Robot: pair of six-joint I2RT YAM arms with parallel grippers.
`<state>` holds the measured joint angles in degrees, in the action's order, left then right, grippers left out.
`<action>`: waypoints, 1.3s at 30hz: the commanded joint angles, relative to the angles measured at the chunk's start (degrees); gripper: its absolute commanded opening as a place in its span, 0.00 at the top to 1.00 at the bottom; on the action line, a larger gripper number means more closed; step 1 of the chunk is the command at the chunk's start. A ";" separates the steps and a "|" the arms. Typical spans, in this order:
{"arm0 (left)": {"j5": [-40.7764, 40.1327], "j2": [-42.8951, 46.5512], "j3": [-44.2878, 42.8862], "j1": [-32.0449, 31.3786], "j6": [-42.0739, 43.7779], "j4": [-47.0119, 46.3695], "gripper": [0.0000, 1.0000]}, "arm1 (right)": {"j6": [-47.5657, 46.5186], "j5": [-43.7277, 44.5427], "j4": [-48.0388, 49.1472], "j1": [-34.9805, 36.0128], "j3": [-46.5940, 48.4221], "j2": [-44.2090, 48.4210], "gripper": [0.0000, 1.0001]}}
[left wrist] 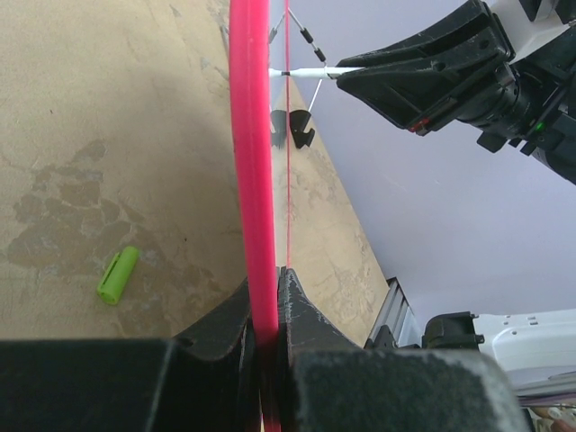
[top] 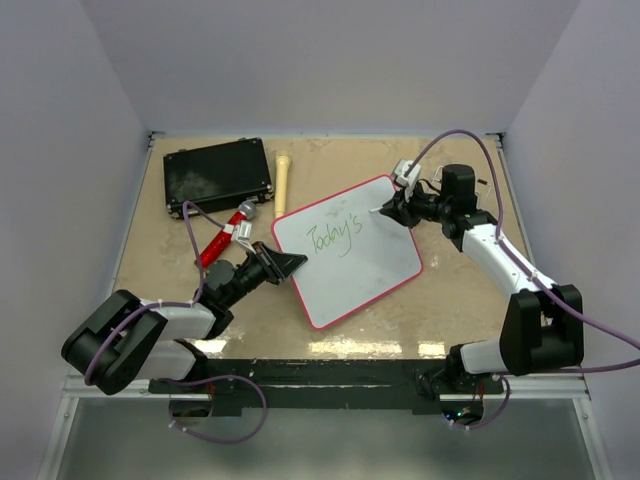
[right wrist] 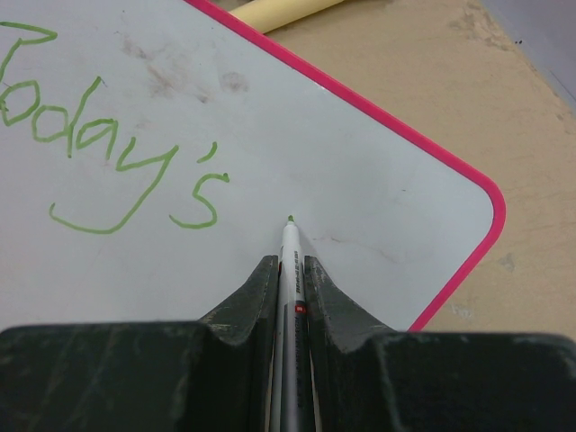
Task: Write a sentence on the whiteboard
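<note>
Green-tipped pen (right wrist: 288, 236) is clamped in my right claw (right wrist: 290, 263), its tip just right of the sentence (right wrist: 117, 171), only "Today's" so far, on the whiteboard (top: 375, 265) in the middle of the desk (top: 460, 300). My left claw (left wrist: 267, 292) pinches the board's near-left rim. Most of the writing remains, I judge.

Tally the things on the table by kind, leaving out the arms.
Whiteboard: 1
Black case: 1
Green-tipped pen: 1
Red microphone: 1
Cream stick: 1
Green cap: 1
White wire stand: 1
Total: 7
</note>
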<state>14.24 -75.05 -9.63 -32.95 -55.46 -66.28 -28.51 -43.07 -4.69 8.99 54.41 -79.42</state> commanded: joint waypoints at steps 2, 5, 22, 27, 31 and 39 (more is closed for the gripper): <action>2.55 0.43 -1.45 -0.27 4.40 -4.65 1.00 | -2.24 -0.61 -2.95 0.06 2.28 -0.30 1.00; 2.46 0.25 -1.36 -0.27 4.40 -4.56 1.00 | -4.26 -1.31 -6.19 0.15 2.80 0.31 1.00; 2.64 -0.28 -1.45 -0.27 4.31 -5.17 1.00 | -1.99 4.22 -4.28 0.06 3.15 1.37 1.00; 2.64 -0.19 -1.53 -0.27 4.48 -5.17 1.00 | -0.85 5.19 -2.26 0.15 4.03 0.23 1.00; 2.72 -0.45 -1.53 -0.27 4.40 -5.17 1.00 | -0.23 4.67 -0.94 0.06 4.47 -0.12 1.00; 2.81 -0.80 -1.62 -0.27 4.48 -5.44 1.00 | -4.97 2.11 -7.86 0.06 4.82 -0.65 1.00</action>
<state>14.37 -75.57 -9.63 -32.91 -55.35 -66.78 -30.20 -39.70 -8.67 8.99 56.58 -79.53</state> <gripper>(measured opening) 0.104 0.160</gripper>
